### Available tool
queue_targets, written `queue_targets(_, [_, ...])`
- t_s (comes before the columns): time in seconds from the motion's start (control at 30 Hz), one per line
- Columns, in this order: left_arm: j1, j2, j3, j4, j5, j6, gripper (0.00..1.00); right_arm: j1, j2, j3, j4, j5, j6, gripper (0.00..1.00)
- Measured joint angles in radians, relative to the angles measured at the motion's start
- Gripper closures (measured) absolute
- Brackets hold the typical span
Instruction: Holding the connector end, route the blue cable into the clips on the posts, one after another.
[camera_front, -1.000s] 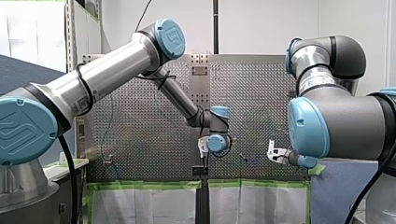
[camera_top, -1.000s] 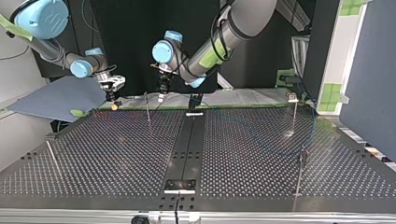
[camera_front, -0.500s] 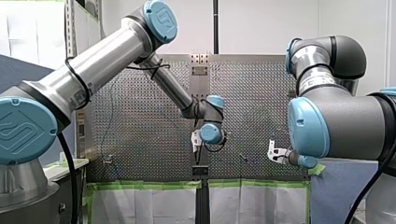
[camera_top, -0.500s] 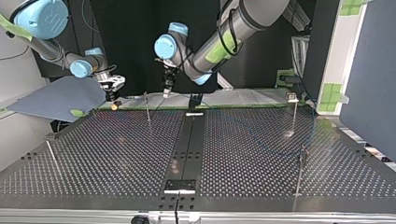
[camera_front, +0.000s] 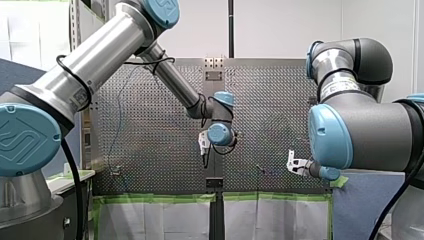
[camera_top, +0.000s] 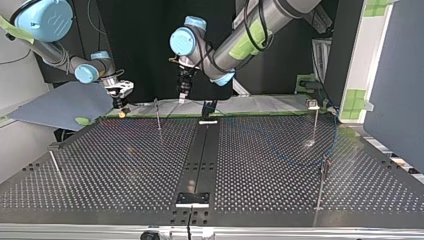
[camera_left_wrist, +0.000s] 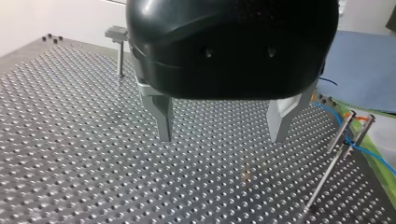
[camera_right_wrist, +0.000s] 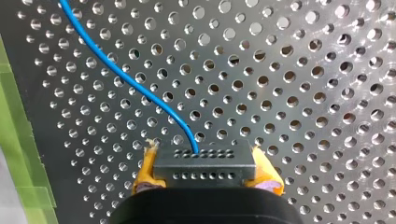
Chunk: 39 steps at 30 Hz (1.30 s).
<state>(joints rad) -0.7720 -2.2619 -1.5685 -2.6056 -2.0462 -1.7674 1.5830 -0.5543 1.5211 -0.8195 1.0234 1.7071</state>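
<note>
With our right claw (camera_right_wrist: 205, 173) gripping the connector (camera_right_wrist: 204, 164) and our left claw (camera_left_wrist: 220, 137) wide and empty, the blue cable (camera_right_wrist: 135, 84) seems to reach the top view's right-side post (camera_top: 323, 172) and its upper-left post (camera_top: 158, 114).

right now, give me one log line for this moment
left gripper: open, empty | right gripper: shut on connector | blue cable: trails from connector

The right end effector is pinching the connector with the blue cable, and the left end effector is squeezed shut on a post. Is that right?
Not quite. My right end effector does pinch the connector with the blue cable, but my left end effector is open and holds nothing. It hangs above the perforated table, as the left wrist view shows.
</note>
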Motion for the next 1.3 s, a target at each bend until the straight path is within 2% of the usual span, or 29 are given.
queue_targets(0.33, [-0.007,0.097,-0.097,-0.023,-0.01,-0.048,0.0,-0.002,0.0,0.0,0.001,0.0,0.0,1.0])
queue_targets(0.6, [-0.013,0.179,-0.179,-0.086,-0.064,-0.057,0.0,-0.004,0.0,0.0,0.002,0.0,0.0,1.0])
queue_targets(0.73, [-0.017,0.214,-0.214,-0.097,-0.073,-0.068,0.0,-0.004,0.0,0.0,0.001,0.0,0.0,1.0])
queue_targets(1.07, [0.007,0.301,-0.301,-0.033,-0.074,-0.139,0.0,-0.003,0.0,0.0,0.003,0.014,-0.003,1.0])
queue_targets(1.3, [0.013,0.361,-0.361,0.005,-0.075,-0.133,0.0,-0.002,0.0,0.0,0.004,0.016,-0.006,1.0])
